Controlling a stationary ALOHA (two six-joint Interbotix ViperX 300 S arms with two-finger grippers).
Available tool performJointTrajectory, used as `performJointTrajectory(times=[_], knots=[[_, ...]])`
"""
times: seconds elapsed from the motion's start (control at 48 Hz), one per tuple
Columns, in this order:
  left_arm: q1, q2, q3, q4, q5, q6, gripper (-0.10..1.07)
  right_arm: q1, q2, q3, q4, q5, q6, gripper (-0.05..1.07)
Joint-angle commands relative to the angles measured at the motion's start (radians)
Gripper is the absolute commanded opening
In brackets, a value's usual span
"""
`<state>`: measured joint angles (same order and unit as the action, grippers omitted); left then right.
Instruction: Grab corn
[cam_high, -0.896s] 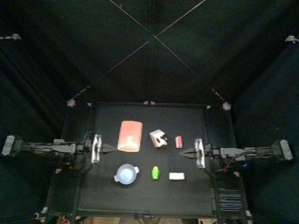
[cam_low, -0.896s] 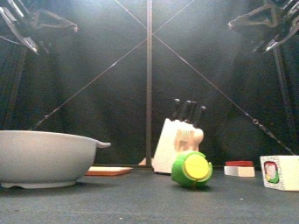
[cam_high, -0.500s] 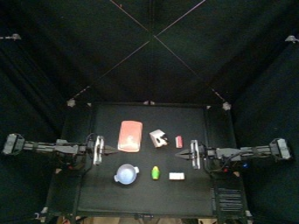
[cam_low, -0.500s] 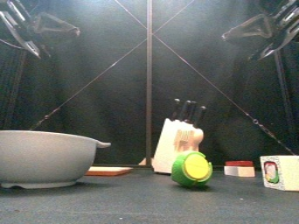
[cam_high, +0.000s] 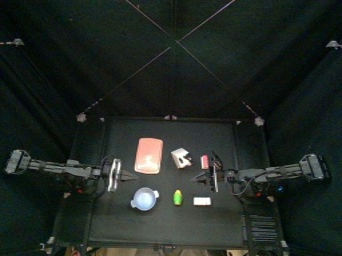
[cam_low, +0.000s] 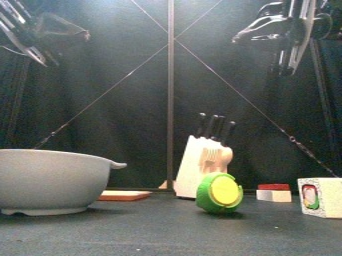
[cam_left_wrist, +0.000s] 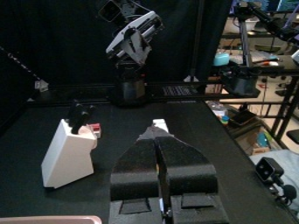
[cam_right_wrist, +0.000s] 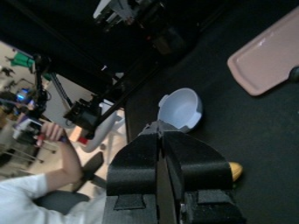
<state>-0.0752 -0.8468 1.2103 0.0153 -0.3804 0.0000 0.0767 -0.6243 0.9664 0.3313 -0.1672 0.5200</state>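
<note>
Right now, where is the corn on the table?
In the top view the corn lies just in front of the table's middle, between the blue bowl on its left and the white block on its right.

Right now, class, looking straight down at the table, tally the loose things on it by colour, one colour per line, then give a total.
Blue: 1, the bowl
Yellow-green: 1, the corn
Orange-red: 1, the cutting board
White: 2, the knife block and the small block
Pink: 1, the small pink block
Total: 6

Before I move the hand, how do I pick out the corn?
Start at the blue bowl. The corn lies just beside it, with the white block on its other side. It is the only yellow-green, cob-shaped piece.
</note>
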Motion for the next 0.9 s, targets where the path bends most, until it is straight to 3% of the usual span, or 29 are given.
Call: performJointTrajectory(times=[0.0,0.188,0.417,0.875], knots=[[-0.002,0.002,-0.012,0.000,-0.009,0.002,-0.03,0.000,0.026,-0.067,0.052,0.048,0.060,0.02],[-0.002,0.002,-0.009,-0.002,-0.008,0.000,-0.03,-0.006,0.077,-0.143,0.058,0.215,0.084,0.03],[0.000,0.002,-0.008,-0.003,-0.006,0.000,-0.03,-0.083,0.126,-0.207,0.044,0.468,0.123,0.03],[0.002,0.002,-0.002,-0.005,0.000,-0.002,-0.03,-0.098,0.176,-0.284,-0.002,0.638,0.133,0.03]])
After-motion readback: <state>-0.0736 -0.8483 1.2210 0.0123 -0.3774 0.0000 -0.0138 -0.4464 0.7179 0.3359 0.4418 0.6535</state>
